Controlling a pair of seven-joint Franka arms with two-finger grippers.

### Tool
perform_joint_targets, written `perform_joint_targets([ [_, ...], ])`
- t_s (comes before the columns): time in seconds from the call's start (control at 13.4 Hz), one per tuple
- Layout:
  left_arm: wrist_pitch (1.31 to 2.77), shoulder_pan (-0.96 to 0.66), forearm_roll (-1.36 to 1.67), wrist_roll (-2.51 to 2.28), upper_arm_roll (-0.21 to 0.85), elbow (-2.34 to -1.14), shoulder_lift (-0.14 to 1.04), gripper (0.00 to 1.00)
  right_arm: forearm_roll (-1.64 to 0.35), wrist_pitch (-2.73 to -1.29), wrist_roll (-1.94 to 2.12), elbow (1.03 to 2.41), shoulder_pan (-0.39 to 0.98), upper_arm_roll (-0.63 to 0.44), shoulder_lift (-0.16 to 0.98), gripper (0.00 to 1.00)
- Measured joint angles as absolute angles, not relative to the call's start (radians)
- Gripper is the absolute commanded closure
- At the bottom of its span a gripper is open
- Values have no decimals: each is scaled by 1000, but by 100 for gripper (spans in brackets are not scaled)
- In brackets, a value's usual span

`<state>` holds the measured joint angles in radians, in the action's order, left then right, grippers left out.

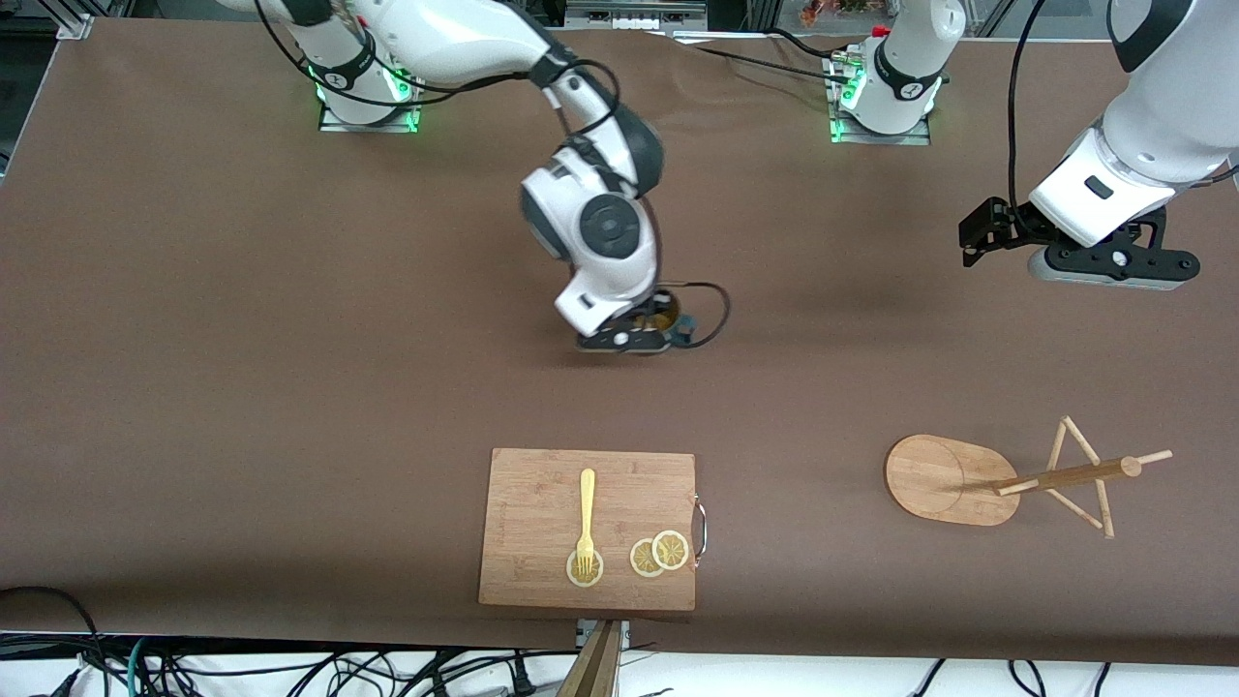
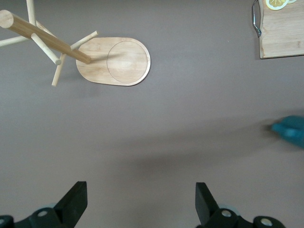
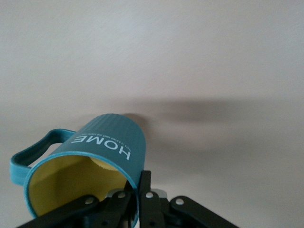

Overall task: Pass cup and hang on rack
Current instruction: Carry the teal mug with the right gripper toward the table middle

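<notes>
Right end effector (image 3: 135, 199) pinches cup (image 3: 85, 166) rim, cup tilted.

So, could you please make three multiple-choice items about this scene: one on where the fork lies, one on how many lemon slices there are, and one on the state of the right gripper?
1. Where does the yellow fork lie?
A. On the cutting board
B. On the base of the rack
C. In the cup

2. How many lemon slices are on the board?
A. One
B. Three
C. Five

3. What is the state of the right gripper?
A. Open over the rack
B. Shut on nothing
C. Shut on the cup

Answers:
1. A, since the fork rests on the board with its tines on one slice.
2. B, since one slice is under the tines and two overlap beside it.
3. C, since the right wrist view shows the fingers clamping the cup's rim, while the left gripper waits open.
</notes>
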<state>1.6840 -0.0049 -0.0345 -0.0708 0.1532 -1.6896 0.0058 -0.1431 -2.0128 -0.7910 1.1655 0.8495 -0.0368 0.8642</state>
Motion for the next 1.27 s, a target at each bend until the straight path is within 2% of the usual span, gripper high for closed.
perform_joint_targets([
  [0.22, 1684, -5, -34, -71, 153, -1690, 6, 0, -143, -2056, -826, 1083, 896, -39, 940, 100],
  [0.52, 1684, -5, -34, -71, 153, -1690, 6, 0, -143, -2097, -826, 1065, 952, -39, 956, 100],
  [0.75, 1684, -5, -34, -71, 153, -1690, 6, 0, -141, -2125, -830, 1065, 983, -44, 977, 78],
  [0.82, 1684, -5, -34, -71, 153, -1690, 6, 0, -141, -2127, -830, 1064, 983, -47, 977, 66],
  [0.97, 1684, -5, -34, -71, 153, -1690, 6, 0, -141, -2128, -829, 1062, 982, -55, 977, 51],
  [1.12, 1684, -5, -34, -71, 153, -1690, 6, 0, -141, -2123, -829, 1050, 980, -57, 975, 48],
  [1.2, 1684, -5, -34, -71, 153, -1690, 6, 0, -141, -2114, -829, 1042, 979, -58, 971, 42],
  [1.27, 1684, -5, -34, -71, 153, -1690, 6, 0, -142, -2101, -830, 1033, 977, -60, 962, 40],
])
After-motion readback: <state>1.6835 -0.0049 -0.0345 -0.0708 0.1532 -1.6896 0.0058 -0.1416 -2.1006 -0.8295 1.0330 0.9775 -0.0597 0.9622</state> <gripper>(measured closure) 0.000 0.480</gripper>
